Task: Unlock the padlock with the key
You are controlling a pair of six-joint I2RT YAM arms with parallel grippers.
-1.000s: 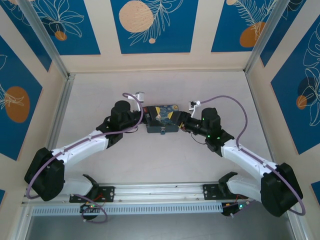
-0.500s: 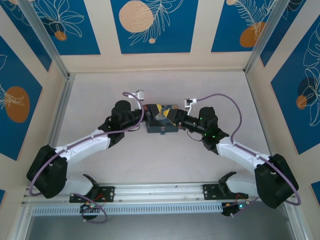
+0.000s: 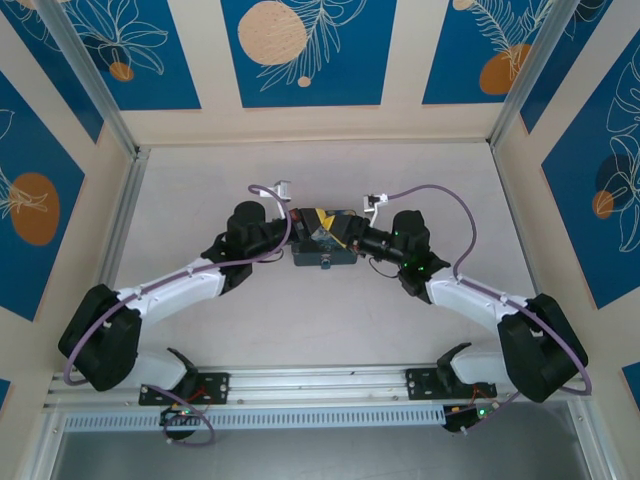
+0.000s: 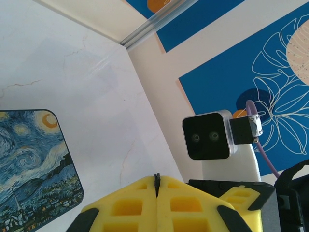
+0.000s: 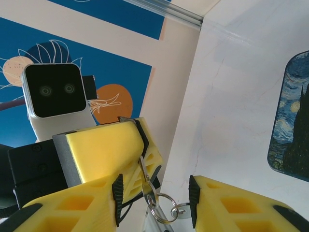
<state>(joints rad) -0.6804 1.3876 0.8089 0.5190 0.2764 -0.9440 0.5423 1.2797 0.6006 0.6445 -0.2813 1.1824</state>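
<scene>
The key [image 5: 153,187] is a small silver piece on a ring [image 5: 164,209]. Its blade runs up into the yellow fingertips of my left gripper [image 5: 141,139], which is shut on it. In the left wrist view, the left gripper [image 4: 156,181] pinches a thin dark sliver at its tip. My right gripper [image 5: 154,198] is open, with the key's head and ring hanging between its fingers [image 5: 96,203], touching neither pad. From above, the left gripper [image 3: 292,233] and right gripper [image 3: 352,238] meet over the blue swirl-painted box [image 3: 320,242]. I cannot make out the padlock.
The painted box lies flat on the white table, seen at the lower left [image 4: 34,164] and right edge [image 5: 294,145] of the wrist views. Each wrist camera faces the other [image 4: 208,137] [image 5: 53,89]. Blue-patterned walls [image 3: 300,50] enclose the table [image 3: 320,330].
The right arm has swung left, bringing its gripper over the box up to the left gripper. The left arm has edged slightly right.
</scene>
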